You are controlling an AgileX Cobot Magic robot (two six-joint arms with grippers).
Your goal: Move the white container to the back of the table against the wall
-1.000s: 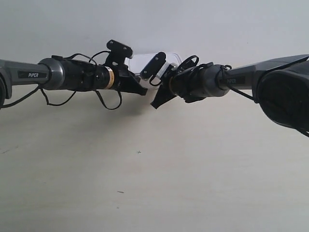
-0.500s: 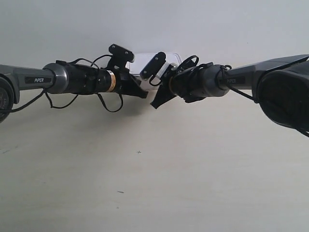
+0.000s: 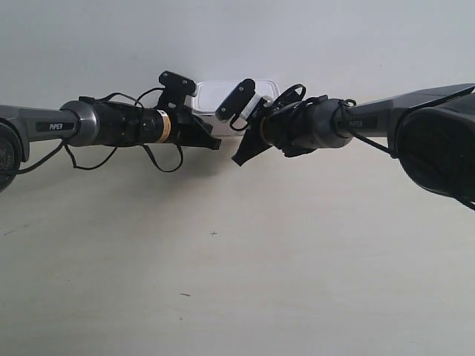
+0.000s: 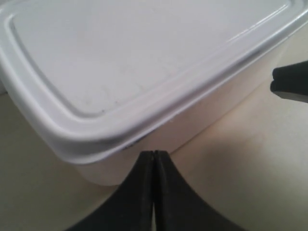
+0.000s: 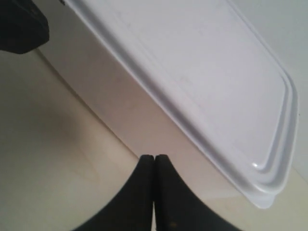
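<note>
Robot test bench, likely lab — bare wood-grain table (image 3: pixel 297 282), blank grey-white wall (image 3: pixel 334 37).

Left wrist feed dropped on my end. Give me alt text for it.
A lidded white container fills most of the left wrist view, sitting on the pale table. The left arm's jaws are shut, their tip right at the container's side just under the lid rim; contact is unclear. Another black part pokes in beside the container.
</note>
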